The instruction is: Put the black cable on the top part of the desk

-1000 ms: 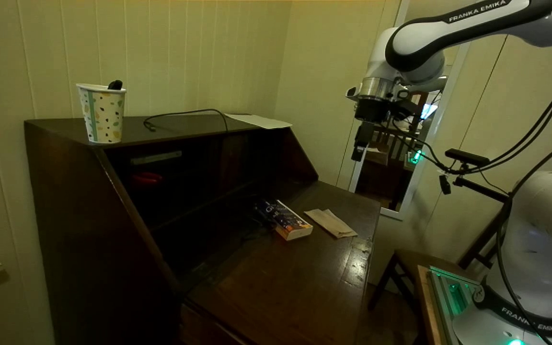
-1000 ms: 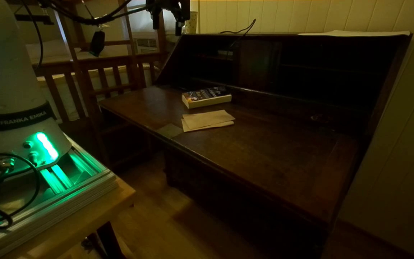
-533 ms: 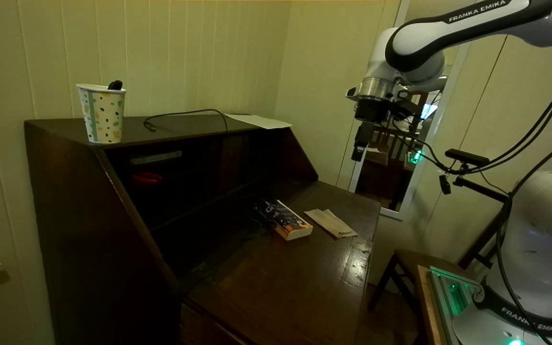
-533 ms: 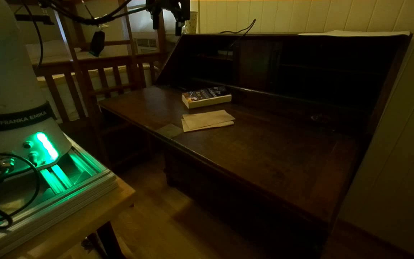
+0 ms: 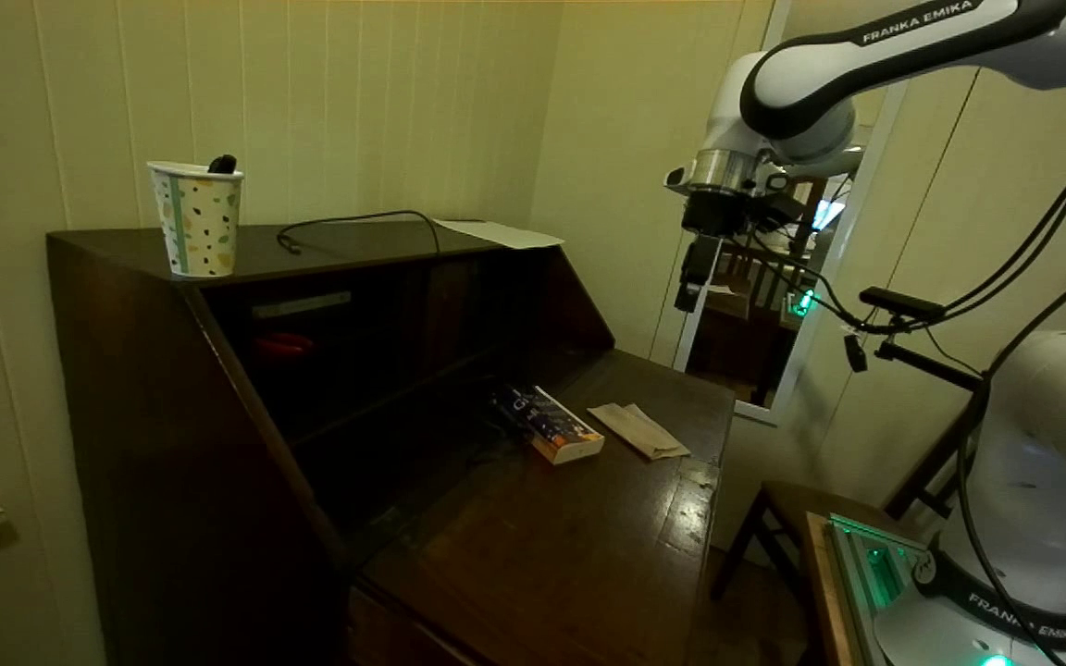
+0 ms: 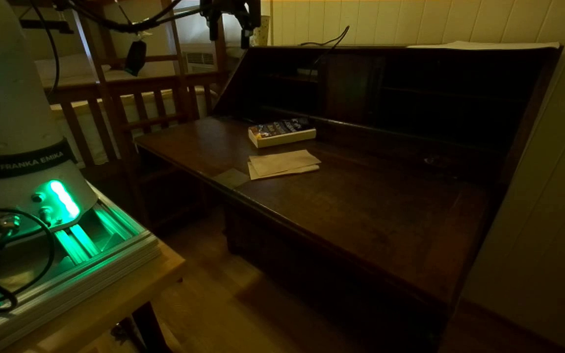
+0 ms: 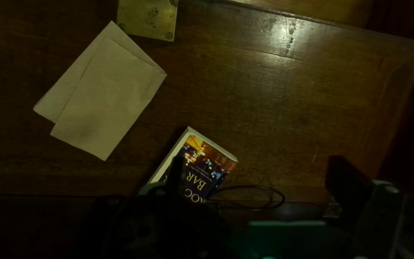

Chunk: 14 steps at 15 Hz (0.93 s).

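Note:
The black cable [image 5: 362, 217] lies in a raised arc on the top part of the desk [image 5: 348, 242] and bends down over its front edge. In an exterior view the cable [image 6: 345, 32] also rises above the top edge. In the wrist view a dark loop of cable [image 7: 284, 198] lies beside the book; its link to the upper stretch is hidden in the dark cubby. My gripper [image 5: 690, 301] is open and empty, in the air above the writing leaf's far side. In the wrist view the gripper [image 7: 257, 160] stands wide, with the loop below between its fingers.
A book [image 5: 556, 424] and folded brown paper [image 5: 639, 430] lie on the writing leaf [image 6: 385, 206]. A patterned cup [image 5: 202, 222] with something black in it and a white sheet [image 5: 501, 234] are on the top board. A red thing [image 5: 283, 344] sits inside the cubby.
My gripper has shifted very slightly, a little left and down in an exterior view. It stays open. The cable, book and papers have not moved.

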Available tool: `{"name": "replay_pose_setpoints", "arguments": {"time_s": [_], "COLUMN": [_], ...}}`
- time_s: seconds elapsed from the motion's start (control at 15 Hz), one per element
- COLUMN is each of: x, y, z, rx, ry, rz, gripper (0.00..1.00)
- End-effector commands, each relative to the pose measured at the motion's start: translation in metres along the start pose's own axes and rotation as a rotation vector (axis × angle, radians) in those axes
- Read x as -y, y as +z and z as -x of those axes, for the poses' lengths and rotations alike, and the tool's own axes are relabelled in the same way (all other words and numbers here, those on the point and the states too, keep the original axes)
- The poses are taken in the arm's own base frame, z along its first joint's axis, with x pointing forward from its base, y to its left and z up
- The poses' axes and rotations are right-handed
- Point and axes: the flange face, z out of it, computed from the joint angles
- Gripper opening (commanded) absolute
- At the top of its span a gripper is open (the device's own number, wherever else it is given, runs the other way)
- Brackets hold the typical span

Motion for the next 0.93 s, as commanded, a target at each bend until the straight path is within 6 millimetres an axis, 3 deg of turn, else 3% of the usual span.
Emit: {"name": "replay_pose_setpoints", "arguments": {"time_s": [0.0,0.27,0.47,0.87], "x": [-0.005,-0.004,0.004,0.01], "y": [0.009,0.025,0.033,0.077], "z": [-0.029,-0.062,-0.098,-0.165], "rx": [-0.003,-0.027,-0.019,0.174], "ry": [-0.052,-0.056,-0.066,-0.175], "rz": [0.033,0.084,0.117,0.183], "gripper": [1.0,1.0,1.0,1.0]}}
